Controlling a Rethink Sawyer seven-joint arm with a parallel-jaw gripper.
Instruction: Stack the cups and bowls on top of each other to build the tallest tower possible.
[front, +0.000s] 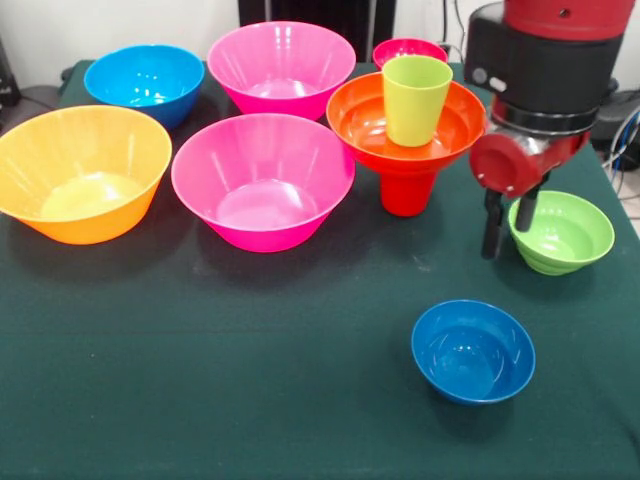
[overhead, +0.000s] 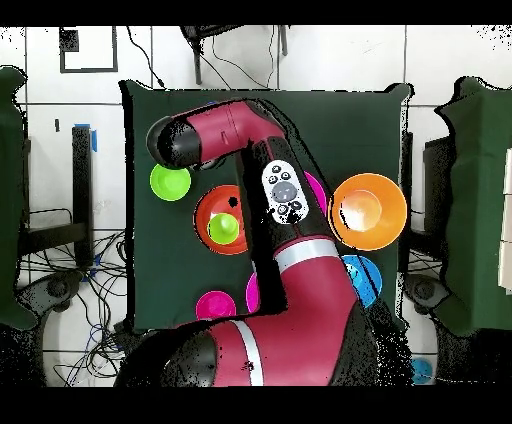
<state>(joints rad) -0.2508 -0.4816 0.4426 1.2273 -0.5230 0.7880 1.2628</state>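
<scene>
The tower (front: 408, 135) stood at the far centre-right of the dark green cloth-covered table (front: 200, 400): a smooth red plastic cup (front: 406, 190) as base, a wide red-orange glossy plastic bowl (front: 360, 125) on it, and a lime-green plastic tumbler (front: 415, 98) standing upright in that bowl. Just to its right we saw the black two-fingered gripper (front: 507, 225) of the red and black arm, fingers parted and holding nothing; we could not tell whether it touched the small lime-green plastic bowl (front: 565, 232). We judged that bowl, like the small blue glossy plastic bowl (front: 473, 350) nearer the camera, to be light, stiff and slippery, best pinched across its thin rim, since the curved wall offers no flat purchase. The tower looked top-heavy on its narrow base, so any placing would call for a gentle, centred release. To the left stood two big pink plastic bowls (front: 262, 180), a big yellow-orange plastic bowl (front: 80, 170) and a mid-sized blue plastic bowl (front: 145, 80). We could read no brand, label or writing on any piece.
</scene>
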